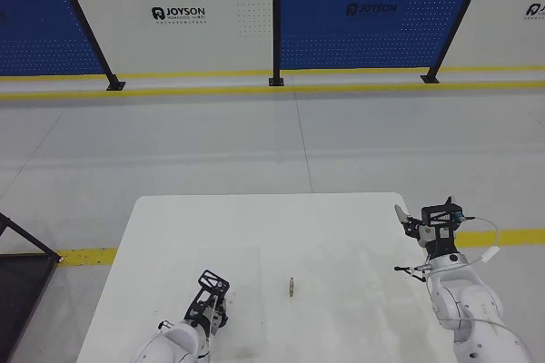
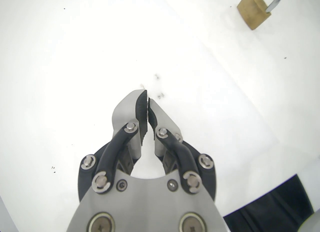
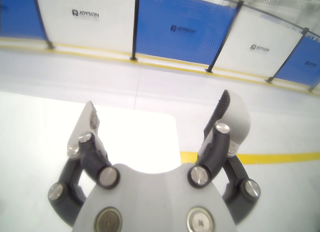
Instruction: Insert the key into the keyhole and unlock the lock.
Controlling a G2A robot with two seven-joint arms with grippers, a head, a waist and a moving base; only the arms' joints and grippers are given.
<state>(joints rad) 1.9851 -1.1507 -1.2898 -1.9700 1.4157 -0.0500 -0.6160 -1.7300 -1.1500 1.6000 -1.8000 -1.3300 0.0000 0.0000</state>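
Observation:
A brass padlock (image 2: 253, 11) with a steel shackle stands on edge on the white table (image 2: 75, 42); in the top view the padlock (image 1: 292, 287) is near the table's middle front. My left gripper (image 2: 147, 96) hovers low over the table to the left of the lock, shut, with nothing visible between its black pads. The left gripper (image 1: 214, 289) sits near the front edge in the top view. My right gripper (image 3: 157, 102) is open and holds nothing, above the table's far right corner (image 3: 172, 118). The right gripper (image 1: 425, 221) is at the table's right edge.
The table (image 1: 254, 236) has a few small dark specks (image 2: 158, 95) near my left fingertips. Beyond it lie grey floor with yellow lines (image 1: 82, 256) and blue and white fence panels (image 1: 363, 36). A black frame (image 1: 9, 236) stands off the table's left side.

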